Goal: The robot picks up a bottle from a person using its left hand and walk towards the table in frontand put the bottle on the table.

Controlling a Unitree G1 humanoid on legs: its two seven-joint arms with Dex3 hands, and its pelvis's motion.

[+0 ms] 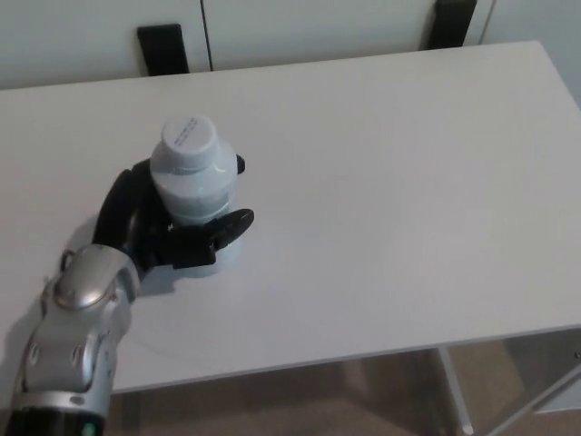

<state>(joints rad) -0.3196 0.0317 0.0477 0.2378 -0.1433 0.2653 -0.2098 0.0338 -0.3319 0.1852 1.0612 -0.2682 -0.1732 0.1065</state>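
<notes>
Bottle: the white bottle (pixel 192 182) was held upright at the left half of the table (pixel 390 182), well in from the table's near edge and from its far edge.
Bottle cap: a white round cap (pixel 186 141) with small grey print on top, facing up toward the camera.
Bottle base: whether it rested fully on the table surface could not be told.
Left hand: the black left hand (pixel 163 232) was wrapped around the bottle's lower body, gripping it.
Fingers: one thick finger (pixel 227 227) curled across the bottle's near side, just above the table; others reached round the far side, with one tip showing at the bottle's right.
Left forearm: the silver forearm (pixel 77 331) came up over the table's near left corner, angled toward the table's middle, wrist bent toward the bottle.
Table: white, plain, with a faint shadow under the hand.
Table leg: a white leg (pixel 454 391) showed below the table's near edge, toward the right.
Beyond the table: white cabinet fronts (pixel 300 27) and two black upright pieces (pixel 163 47) at the far edge.
Floor: brown floor (pixel 300 400) below the table's near edge.
</notes>
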